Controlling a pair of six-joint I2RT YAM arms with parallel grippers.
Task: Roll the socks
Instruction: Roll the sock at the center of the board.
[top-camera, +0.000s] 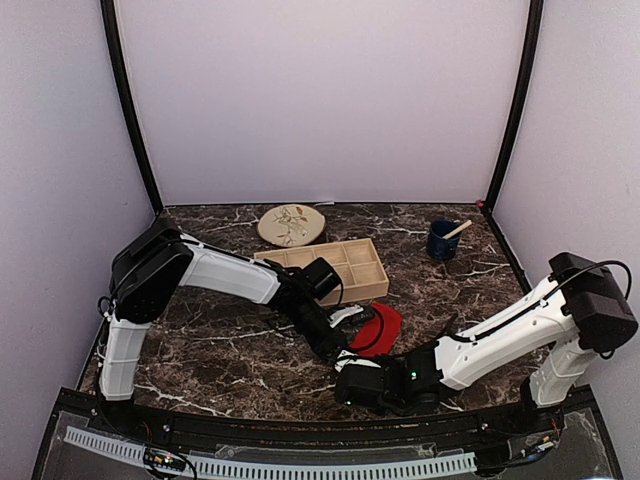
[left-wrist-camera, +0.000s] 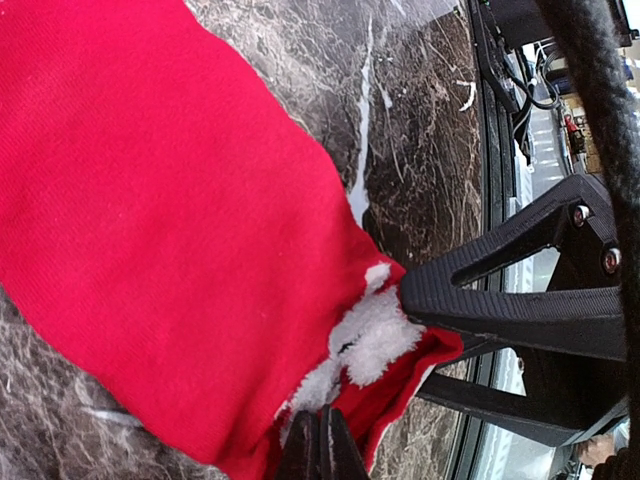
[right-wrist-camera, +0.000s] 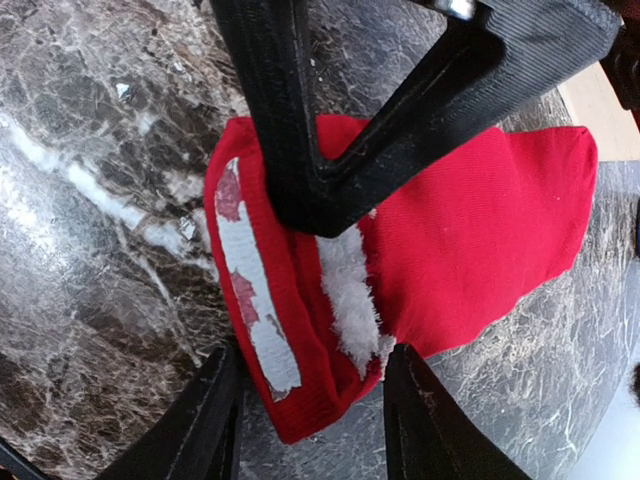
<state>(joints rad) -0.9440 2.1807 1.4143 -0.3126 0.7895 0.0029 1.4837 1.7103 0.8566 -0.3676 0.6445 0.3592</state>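
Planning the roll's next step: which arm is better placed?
Right, probably: the open right hand straddles the sock's cuff end, ready to close; the left hand is shut on it.

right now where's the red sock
In the top view the red sock lies right of centre, just in front of the wooden tray, its edge pinched by the left gripper.

light: bright, even | shadows: faint | wrist views — slight edge blur

Tray (top-camera: 362, 262), plate (top-camera: 291, 225) and blue cup (top-camera: 441, 241) stand on marble table (top-camera: 220, 350).
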